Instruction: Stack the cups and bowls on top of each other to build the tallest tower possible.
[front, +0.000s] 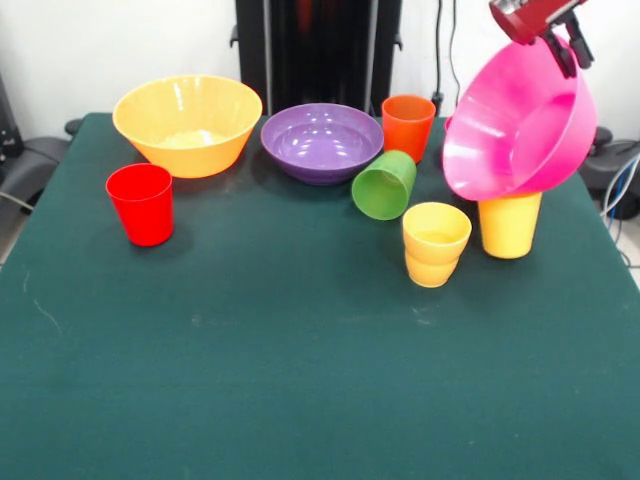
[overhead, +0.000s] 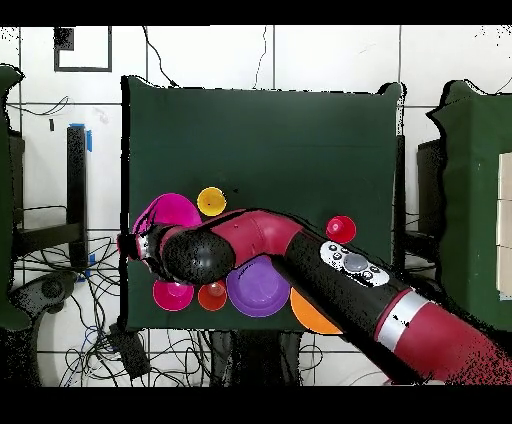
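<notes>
Hand (front: 562, 42) pinching tilted pink bowl (front: 515, 125) rim; level and centre on yellow cup (front: 509, 224) near worktop (front: 300, 380) edge before release.

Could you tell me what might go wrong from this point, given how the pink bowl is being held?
1. The hot pink bowl hangs steeply tilted, held by the gripper at its upper rim only; it could slip or swing.
2. Its lower edge sits right at the top of a yellow cup, so lowering it tilted may tip that cup.
3. The green cup lies on its side beside the other yellow cup; a falling bowl could set it rolling.
</notes>
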